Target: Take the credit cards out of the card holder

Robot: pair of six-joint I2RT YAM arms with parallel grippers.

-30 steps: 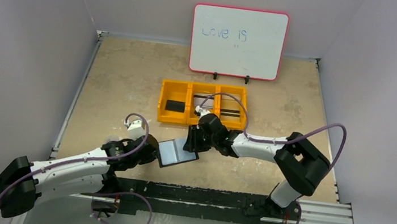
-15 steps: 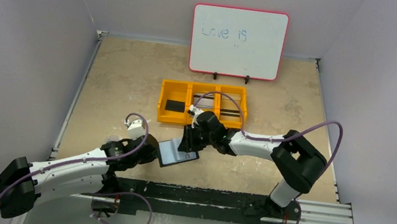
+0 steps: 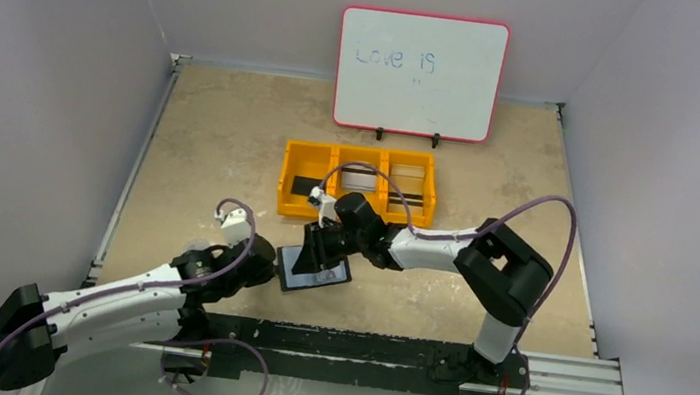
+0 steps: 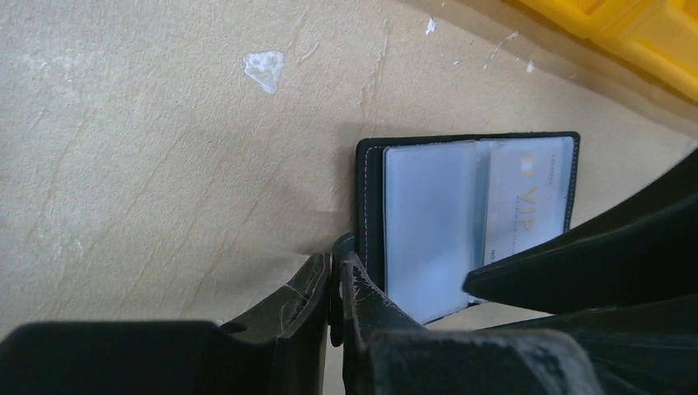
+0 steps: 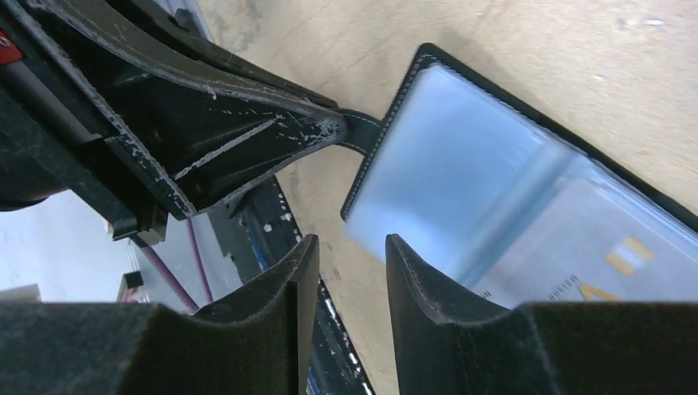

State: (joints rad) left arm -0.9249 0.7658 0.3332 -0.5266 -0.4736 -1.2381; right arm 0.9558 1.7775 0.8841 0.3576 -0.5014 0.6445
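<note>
Card holder: the black leather-like bifold card holder (image 3: 316, 274) lay open, clear pockets up, just in front of the yellow three-compartment plastic tray (image 3: 284, 177).
Left gripper: the left gripper (image 4: 336, 276) was pinched closed on the card holder's tab, apparently to anchor it.
Right gripper: the right gripper (image 5: 346, 257), jaws narrowly apart and empty, hovered over the pockets.
Card: a pale "VIP" plastic credit card (image 4: 527, 197) sat pocketed, not yet out.

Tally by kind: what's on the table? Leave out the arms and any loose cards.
Red-framed white whiteboard: 1
Yellow plastic three-compartment tray: 1
Open black leather-like bifold card holder: 1
Small flat black rectangle, in the tray: 1
Pale plastic card lettered VIP, in the holder: 1
Total: 5
</note>
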